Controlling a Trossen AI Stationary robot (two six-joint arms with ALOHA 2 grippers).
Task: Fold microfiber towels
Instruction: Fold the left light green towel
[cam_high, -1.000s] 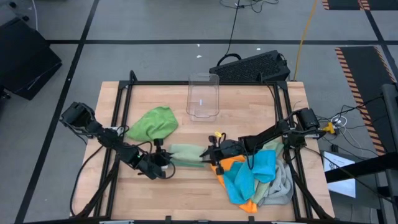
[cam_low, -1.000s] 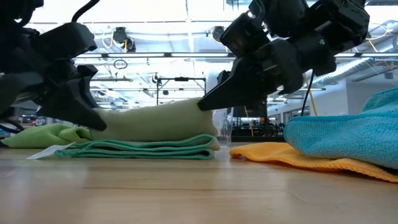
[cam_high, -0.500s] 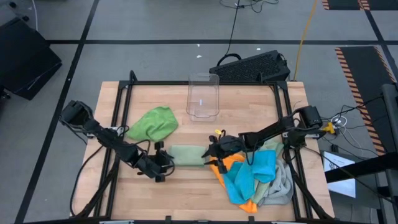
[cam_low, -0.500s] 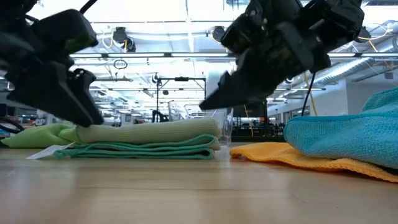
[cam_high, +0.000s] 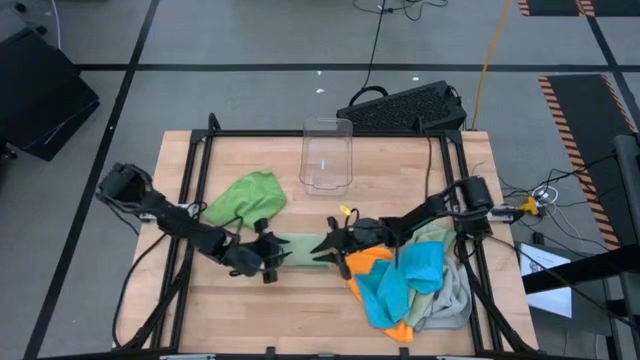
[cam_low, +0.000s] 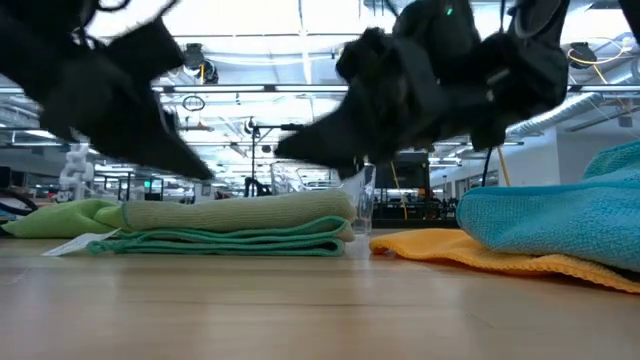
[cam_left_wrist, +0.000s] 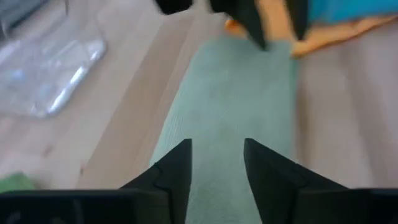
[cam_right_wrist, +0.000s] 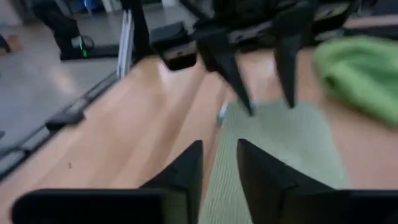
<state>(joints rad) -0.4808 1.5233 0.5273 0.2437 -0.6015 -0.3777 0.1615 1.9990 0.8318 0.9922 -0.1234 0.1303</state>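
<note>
Left gripper (cam_high: 268, 258) hangs over the left end of the sage green towel (cam_high: 300, 248), fingers parted with a clear gap, nothing between them. Left wrist view shows the two dark fingers (cam_left_wrist: 174, 171) spread above the sage cloth (cam_left_wrist: 230, 118), which runs forward from the fingertips toward the other arm's fingers at its far end. Low view: the left gripper (cam_low: 175, 160) sits just above the left end of the folded stack, apparently not touching it.

Bright green towel (cam_high: 245, 198) lies crumpled behind the left gripper, just beside the sage one. Sage towel is folded into a long flat strip between the two grippers; in the low view it looks like a layered stack (cam_low: 235, 225) on the wooden table (cam_high: 400, 160), with a white tag at its left end.

Right gripper (cam_high: 328, 247) hovers at the right end of the sage strip, fingers slightly apart, holding nothing. Right wrist view: its fingers (cam_right_wrist: 186, 165) are over the sage cloth (cam_right_wrist: 280, 143), bright green towel (cam_right_wrist: 360, 74) beyond.

Just right of the right gripper's fingers: orange towel (cam_high: 365, 265), blue towel (cam_high: 400, 285) on top of it, light grey towel (cam_high: 455, 295) at the pile's right edge. Clear plastic bin (cam_high: 327, 155) stands behind the fingers, well apart.
</note>
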